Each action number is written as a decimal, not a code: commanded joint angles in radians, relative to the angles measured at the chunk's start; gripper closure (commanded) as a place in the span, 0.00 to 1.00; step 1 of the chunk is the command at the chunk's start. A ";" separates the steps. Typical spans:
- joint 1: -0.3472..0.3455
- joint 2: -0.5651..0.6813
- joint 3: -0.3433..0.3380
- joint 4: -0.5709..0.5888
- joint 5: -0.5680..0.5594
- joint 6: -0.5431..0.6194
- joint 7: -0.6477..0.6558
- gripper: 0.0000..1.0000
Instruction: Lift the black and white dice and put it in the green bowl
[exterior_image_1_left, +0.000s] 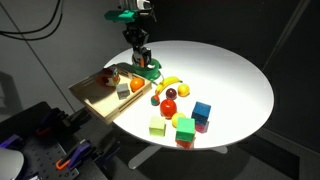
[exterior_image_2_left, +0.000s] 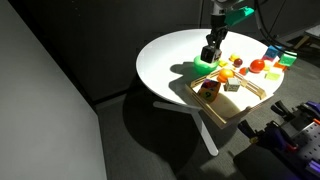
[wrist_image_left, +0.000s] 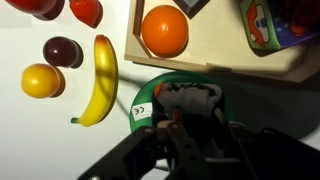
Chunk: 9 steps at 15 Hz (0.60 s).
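End effector (exterior_image_1_left: 141, 55) directly above small shiny green plastic bowl (wrist_image_left: 146, 97), grip unreadable; drop small black-and-white dice cube (wrist_image_left: 190, 97) low, centred inside rim.

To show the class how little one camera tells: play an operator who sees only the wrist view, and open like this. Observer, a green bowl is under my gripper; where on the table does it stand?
Observer: The table is round and white; the green bowl stands toward the side where the wooden tray juts over the edge.
Operator: What lies beyond my fruit?
Observer: Coloured blocks, among them a blue cube, lie past the banana, away from the tray.
Operator: How high is my gripper?
Observer: The gripper hangs above the bowl; how far, or whether it touches, I cannot tell.
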<state>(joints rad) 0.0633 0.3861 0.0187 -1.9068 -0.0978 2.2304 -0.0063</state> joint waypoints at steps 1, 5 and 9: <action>0.015 0.017 -0.010 0.034 -0.044 -0.018 0.029 0.37; 0.013 0.010 -0.008 0.027 -0.049 -0.020 0.026 0.05; 0.006 -0.025 0.002 -0.016 -0.029 0.003 0.012 0.00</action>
<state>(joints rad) 0.0667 0.3912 0.0190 -1.9021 -0.1226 2.2305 -0.0025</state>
